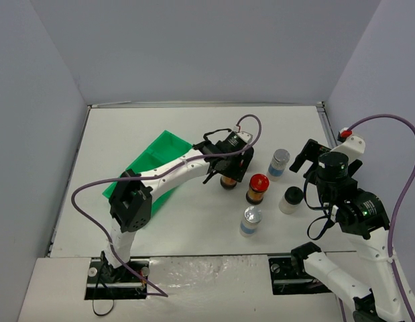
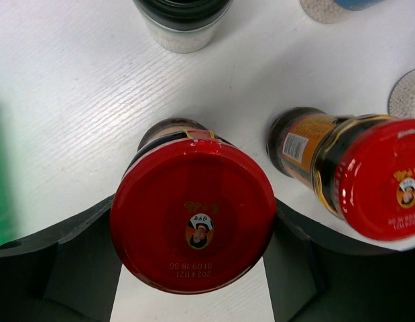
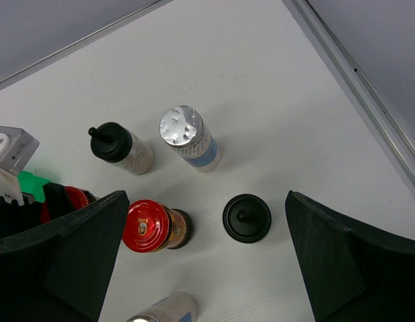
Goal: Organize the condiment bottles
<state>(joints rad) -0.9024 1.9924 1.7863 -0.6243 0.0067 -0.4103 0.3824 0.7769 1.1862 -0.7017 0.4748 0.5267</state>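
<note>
While the left gripper (image 2: 192, 231) held a red-capped jar (image 2: 194, 208) by its cap, the jar upright and lifted slightly off the table (image 1: 194, 121) just right of the green tray (image 1: 160, 151), the right gripper (image 3: 206, 208) hung wide and empty above a black-capped jar (image 3: 247, 218). A second red-capped jar (image 2: 368, 178) stood just right of the held one, not touching. A sideways swing could topple it, and so high a grip might let the jar slip.
</note>
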